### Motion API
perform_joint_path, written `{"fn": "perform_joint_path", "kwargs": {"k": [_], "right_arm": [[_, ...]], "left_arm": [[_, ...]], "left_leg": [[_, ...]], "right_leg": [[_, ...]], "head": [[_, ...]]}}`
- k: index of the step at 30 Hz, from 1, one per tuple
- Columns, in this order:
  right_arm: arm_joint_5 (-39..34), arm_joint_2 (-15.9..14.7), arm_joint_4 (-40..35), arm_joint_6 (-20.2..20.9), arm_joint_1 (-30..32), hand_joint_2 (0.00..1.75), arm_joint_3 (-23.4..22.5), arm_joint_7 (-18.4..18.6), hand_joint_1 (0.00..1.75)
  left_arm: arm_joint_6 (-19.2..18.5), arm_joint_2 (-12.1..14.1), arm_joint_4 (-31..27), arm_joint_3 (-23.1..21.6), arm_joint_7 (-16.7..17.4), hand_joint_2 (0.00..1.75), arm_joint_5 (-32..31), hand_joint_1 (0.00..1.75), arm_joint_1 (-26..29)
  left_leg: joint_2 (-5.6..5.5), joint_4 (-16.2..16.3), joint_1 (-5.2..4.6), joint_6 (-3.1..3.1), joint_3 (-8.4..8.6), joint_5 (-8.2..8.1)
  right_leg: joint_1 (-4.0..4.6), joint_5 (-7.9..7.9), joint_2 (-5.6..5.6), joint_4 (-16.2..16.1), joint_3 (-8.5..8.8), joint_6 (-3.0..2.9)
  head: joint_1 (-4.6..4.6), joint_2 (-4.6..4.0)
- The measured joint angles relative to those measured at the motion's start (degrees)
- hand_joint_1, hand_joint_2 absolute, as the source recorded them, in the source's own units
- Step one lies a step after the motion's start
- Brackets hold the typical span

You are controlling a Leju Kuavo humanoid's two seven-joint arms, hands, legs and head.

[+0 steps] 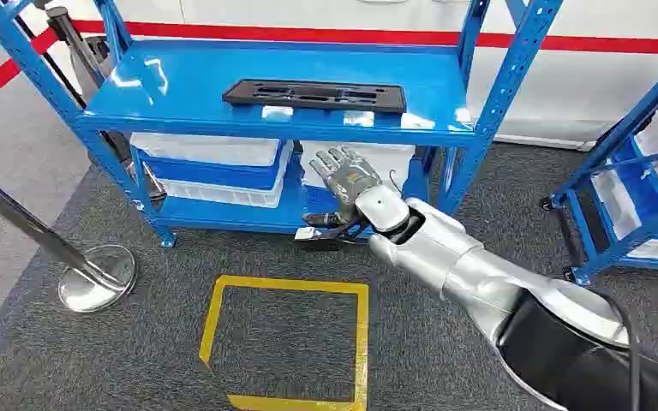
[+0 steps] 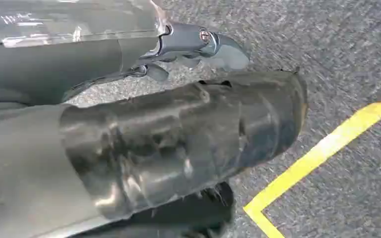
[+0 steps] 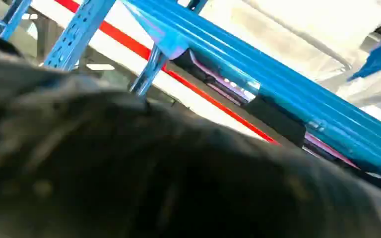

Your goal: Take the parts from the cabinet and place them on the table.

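A flat black part (image 1: 315, 94) with cut-outs lies on the top shelf of the blue cabinet (image 1: 180, 86). My right hand (image 1: 343, 173) reaches in at the lower shelf, just under the top shelf's front edge and below the black part. Its fingers are spread in front of a white bin (image 1: 385, 156), and it holds nothing. In the right wrist view a dark blur covers most of the picture, beyond it the blue shelf beam (image 3: 258, 64). My left hand (image 2: 25, 163) hangs over the grey carpet, and how its fingers lie is unclear.
White and blue bins (image 1: 214, 167) fill the lower shelf. A chrome post with a round base (image 1: 96, 276) stands at the left. A yellow square (image 1: 287, 342) is taped on the carpet before the cabinet. A second blue rack (image 1: 643, 197) stands at the right.
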Motion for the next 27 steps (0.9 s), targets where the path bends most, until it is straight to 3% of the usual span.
{"fn": "perform_joint_path", "kwargs": {"k": [1, 4, 5, 6, 7, 9, 10, 11, 12, 14, 15, 16, 20, 27], "right_arm": [[0.0, -0.1, 0.1, 0.0, -0.2, 0.00, 0.0, 0.0, 0.00], [0.0, -0.2, 0.2, 0.0, -0.3, 0.00, 0.0, -0.1, 0.00], [0.0, -0.2, 0.2, 0.0, -0.4, 0.00, 0.0, -0.1, 0.00], [0.0, -0.3, 0.2, 0.0, -0.4, 0.00, -0.1, -0.1, 0.00], [0.0, -0.4, 0.3, 0.0, -0.7, 0.00, -0.2, -0.1, 0.00], [0.1, -0.6, 0.4, 0.0, -0.6, 0.00, -0.2, -0.1, 0.00], [0.2, -0.7, 0.4, 0.0, -0.4, 0.00, -0.2, -0.1, 0.00], [0.2, -0.7, 0.5, 0.1, -0.3, 0.00, -0.2, -0.1, 0.00], [0.2, -0.7, 0.5, 0.1, -0.3, 0.00, -0.2, -0.1, 0.00], [0.3, -0.7, 0.5, 0.1, -0.5, 0.00, -0.2, -0.1, 0.00], [0.3, -0.8, 0.5, 0.1, -0.7, 0.00, -0.2, -0.1, 0.00], [0.4, -0.9, 0.6, 0.1, -0.9, 0.00, -0.2, -0.1, 0.00], [0.6, -1.0, 0.7, 0.2, -0.9, 0.00, -0.2, -0.1, 0.00], [0.7, -1.0, 0.7, 0.2, -0.9, 0.00, -0.2, -0.1, 0.00]], "left_arm": [[0.0, 0.0, 0.0, 0.0, 0.0, 0.00, 0.0, 0.00, -0.1], [0.0, 0.0, 0.0, 0.0, 0.0, 0.00, 0.0, 0.00, -0.1], [0.0, 0.0, 0.0, 0.0, 0.0, 0.00, 0.0, 0.00, 0.0], [0.0, 0.0, 0.0, 0.0, 0.0, 0.00, 0.0, 0.00, 0.0], [0.0, 0.0, 0.0, 0.0, 0.0, 0.00, 0.0, 0.00, 0.0], [0.0, 0.0, 0.0, 0.0, 0.1, 0.00, 0.0, 0.00, -0.1], [0.0, 0.0, 0.0, 0.0, 0.1, 0.00, 0.0, 0.00, -0.1], [0.0, 0.0, 0.0, 0.0, 0.1, 0.00, 0.0, 0.00, 0.0], [-0.2, 0.0, 0.0, 0.0, 0.1, 0.00, 0.0, 0.00, 0.0], [-0.4, -0.1, 0.0, 0.0, 0.1, 0.00, 0.0, 0.00, 0.0], [-0.5, -0.1, 0.0, 0.0, 0.1, 0.00, 0.0, 0.00, 0.0], [-0.6, -0.1, 0.0, 0.0, 0.0, 0.00, 0.0, 0.00, -0.1], [-0.7, -0.1, 0.0, 0.0, 0.0, 0.00, 0.0, 0.00, 0.0], [-0.7, -0.1, 0.0, 0.0, 0.0, 0.00, 0.0, 0.00, -0.1]], "left_leg": [[0.03, -1.3, -0.22, 0.14, 0.94, -0.74], [-0.09, -1.4, -0.42, 0.36, 0.86, -0.95], [-0.02, -2.2, 0.01, 0.75, 1.30, -0.68], [0.11, -2.6, 0.09, 0.98, 1.74, -0.52], [0.13, -2.7, 0.12, 1.38, 1.79, -0.53], [0.14, -2.6, 0.01, 1.62, 1.78, -0.66], [0.14, -2.5, 0.00, 1.69, 1.76, -0.72], [0.12, -2.4, 0.00, 1.68, 1.80, -0.80], [0.07, -2.3, 0.01, 1.64, 1.89, -0.94], [-0.08, -1.9, 0.01, 1.39, 2.09, -1.37], [-0.11, -1.6, 0.01, 1.19, 2.06, -1.70], [-0.12, -1.4, -0.35, 0.95, 1.73, -1.77], [-0.13, -1.7, -0.15, 0.21, 1.75, -1.52], [-0.14, -1.6, -0.18, -0.01, 1.81, -1.61]], "right_leg": [[0.23, -0.13, 0.14, 0.3, -0.25, 0.29], [0.02, 0.02, -0.04, -0.2, -0.16, 0.99], [0.39, -0.12, -0.06, -0.2, 0.09, 1.44], [-0.02, -0.93, -0.08, 0.8, -0.28, 1.63], [-0.11, -2.95, -0.19, 3.8, -1.71, 1.75], [-0.26, -7.13, -0.19, 13.2, -6.36, 2.02], [-0.26, -8.25, -0.19, 17.0, -8.43, 2.14], [-0.29, -7.67, -0.20, 17.9, -9.13, 2.20], [-0.36, -5.51, -0.20, 15.6, -8.25, 2.17], [-0.47, -0.18, -0.22, 6.0, -3.62, 1.83], [-0.45, 0.78, -0.24, 1.3, -1.73, 1.50], [0.03, 0.13, -0.17, 0.7, -1.20, 1.39], [0.17, 0.34, 0.03, 0.5, -1.15, 0.85], [-0.02, 0.49, 0.06, 0.2, -1.02, 0.58]], "head": [[0.00, 0.00], [-0.02, 0.00], [0.02, 0.00], [0.02, 0.00], [0.07, 0.00], [0.04, 0.00], [0.07, 0.00], [0.07, 0.00], [0.07, 0.00], [0.07, 0.00], [0.07, 0.00], [0.11, 0.00], [0.09, 0.00], [0.09, 0.00]]}}
